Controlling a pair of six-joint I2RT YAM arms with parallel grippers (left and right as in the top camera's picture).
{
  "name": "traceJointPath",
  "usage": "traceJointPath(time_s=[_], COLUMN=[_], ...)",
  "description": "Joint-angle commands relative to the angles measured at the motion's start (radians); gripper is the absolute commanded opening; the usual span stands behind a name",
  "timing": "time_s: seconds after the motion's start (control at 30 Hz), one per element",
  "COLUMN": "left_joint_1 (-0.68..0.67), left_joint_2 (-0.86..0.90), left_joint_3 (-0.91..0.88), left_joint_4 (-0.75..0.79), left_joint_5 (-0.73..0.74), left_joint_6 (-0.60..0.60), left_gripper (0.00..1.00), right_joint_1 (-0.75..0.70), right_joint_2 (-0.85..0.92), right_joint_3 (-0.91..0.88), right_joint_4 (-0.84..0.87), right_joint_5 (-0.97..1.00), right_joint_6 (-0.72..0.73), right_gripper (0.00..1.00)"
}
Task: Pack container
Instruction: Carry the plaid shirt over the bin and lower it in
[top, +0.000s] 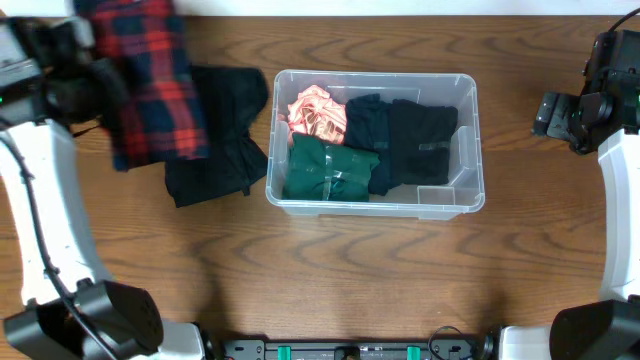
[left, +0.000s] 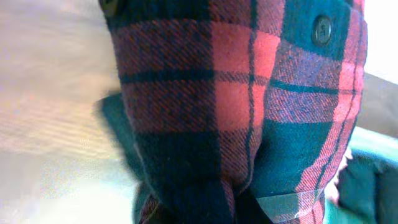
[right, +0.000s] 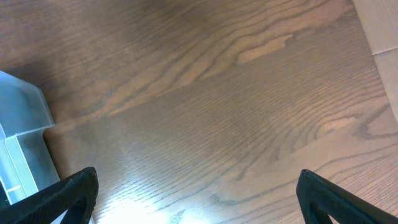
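Plastic such as that of the large clear rectangular storage bin with rounded corners (top: 372, 207) should be light, fairly stiff but springy in the walls, and smooth enough to slip. I judge the rim at a short end the best hold, should it need shifting. It sits mid-table and already holds a crumpled salmon-pink cloth (top: 315, 110), a folded green garment (top: 330, 170) and dark navy-black folded clothes (top: 410, 135). Just left of the bin a limp black garment (top: 215, 140) lies on the wooden table (top: 350, 280). Farther left a soft red-and-navy plaid flannel shirt (top: 150, 90) hangs by the left gripper (top: 70, 95), its arm stretched toward the table's far side. Cloth fills the left wrist view, and those fingers pinch it. Right of the bin, well apart, the right gripper (right: 198, 180) hovers over bare wood, its black fingers (right: 65, 196) spread wide, holding nothing.
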Motion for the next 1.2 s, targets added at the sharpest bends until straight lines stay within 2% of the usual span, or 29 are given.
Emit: traceJointPath(time_s=[0.0,0.2,0.4,0.47,0.63,0.73,1.17], left_joint_1=[-0.113,-0.352,-0.584,-0.647,-0.766,-0.809,-0.85], left_joint_2=[-0.055,-0.056,-0.049,-0.048,-0.029,0.002,0.161], left_joint_3=[0.022,0.021,0.021,0.021,0.021,0.021,0.021], left_joint_4=[0.004,-0.012,-0.041,-0.04,-0.034,-0.023,0.077], left_joint_5=[0.066,0.066,0.054,0.054,0.047,-0.031,-0.076], left_joint_6=[0.182,0.414,0.735,0.787,0.844,0.857,0.882], left_gripper=[0.06,0.06,0.06,0.06,0.06,0.06,0.06], right_joint_1=[-0.006,-0.006,-0.006,-0.006,-0.006,-0.006,-0.006], right_joint_2=[-0.009,-0.009,-0.009,-0.009,-0.009,-0.009,-0.009], right_joint_3=[-0.005,-0.005,-0.005,-0.005,-0.005,-0.005,-0.005], right_joint_4=[0.0,0.0,0.0,0.0,0.0,0.0,0.0], right_joint_5=[0.011,0.011,0.011,0.011,0.011,0.011,0.01], right_joint_6=[0.0,0.0,0.0,0.0,0.0,0.0,0.0], right_gripper=[0.99,0.99,0.99,0.99,0.99,0.99,0.99])
